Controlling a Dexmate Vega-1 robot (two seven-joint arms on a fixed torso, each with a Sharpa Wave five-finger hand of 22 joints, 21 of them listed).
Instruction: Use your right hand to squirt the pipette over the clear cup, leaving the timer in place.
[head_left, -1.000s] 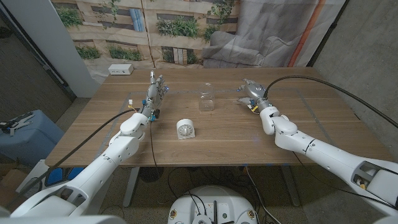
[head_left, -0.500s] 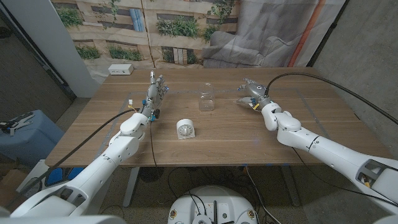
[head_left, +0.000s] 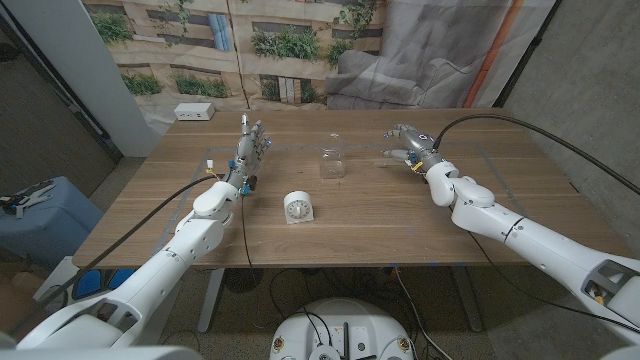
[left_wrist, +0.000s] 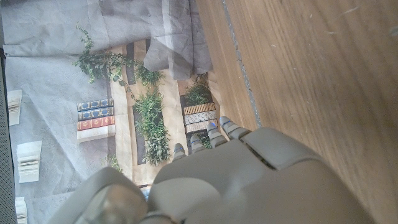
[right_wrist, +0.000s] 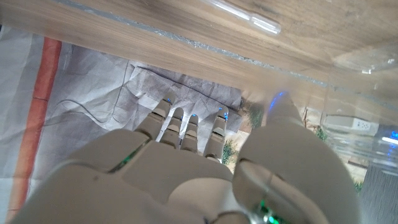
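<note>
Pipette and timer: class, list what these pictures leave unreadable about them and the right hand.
- Pipette: head view, too small and blocked by the right hand; right wrist view, blurred.
- Timer: head view, dial too small to read.
- Right hand's fingers: right wrist view, nothing unreadable; tips in sight beyond the hand's back, clear of the pipette.

Two white, smooth-shelled robot arms, built of rounded segments joined at darker seams, end in pale grey hands with jointed, plated fingers. A black cable loops out from behind the right hand (head_left: 411, 146) and arcs back along its forearm; another black cable trails behind the left hand (head_left: 250, 148) down that arm. Small yellow and blue fittings sit at each wrist. In the right wrist view, a green light glows low on the hand's (right_wrist: 186, 168) back.
</note>
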